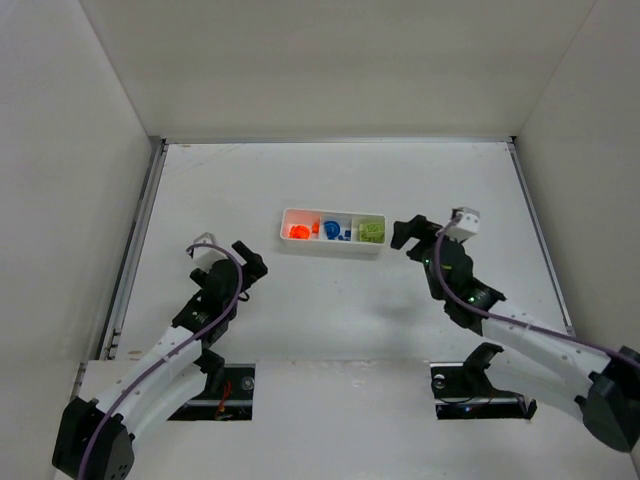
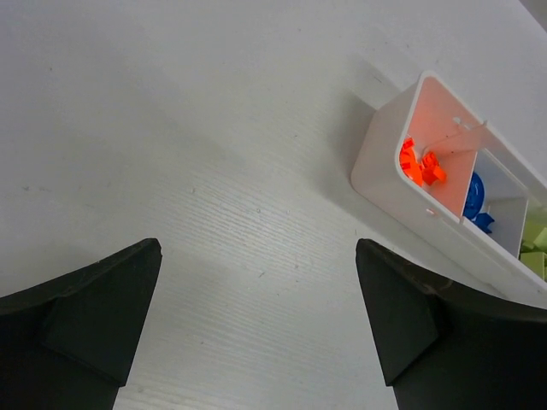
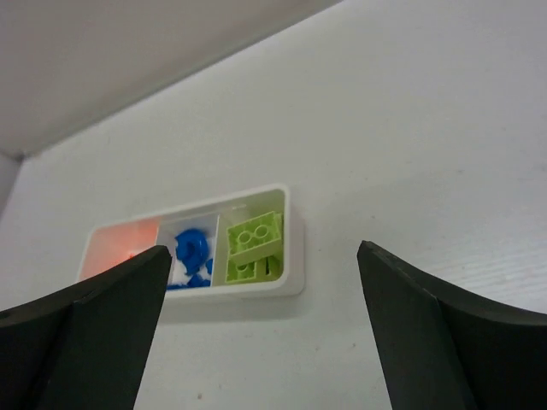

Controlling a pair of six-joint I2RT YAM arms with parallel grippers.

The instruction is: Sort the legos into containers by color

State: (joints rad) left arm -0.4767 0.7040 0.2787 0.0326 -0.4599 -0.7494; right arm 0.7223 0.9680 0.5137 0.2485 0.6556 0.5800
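Note:
The white three-compartment tray (image 1: pixel 283 222) sits mid-table. Orange legos (image 1: pixel 299 231) fill its left compartment, blue legos (image 1: pixel 331 230) the middle, lime-green legos (image 1: pixel 371 230) the right. My left gripper (image 1: pixel 250 268) is open and empty, left of and nearer than the tray. The left wrist view shows the tray's end wall (image 2: pixel 385 162), orange pieces (image 2: pixel 420 164) and blue pieces (image 2: pixel 475 195). My right gripper (image 1: pixel 408 234) is open and empty, just right of the tray. The right wrist view shows the tray's rim (image 3: pixel 293 248), green bricks (image 3: pixel 254 243) and blue pieces (image 3: pixel 190 254).
White walls enclose the table on three sides. A metal rail (image 1: pixel 140 225) runs along the left edge. No loose bricks show on the table surface.

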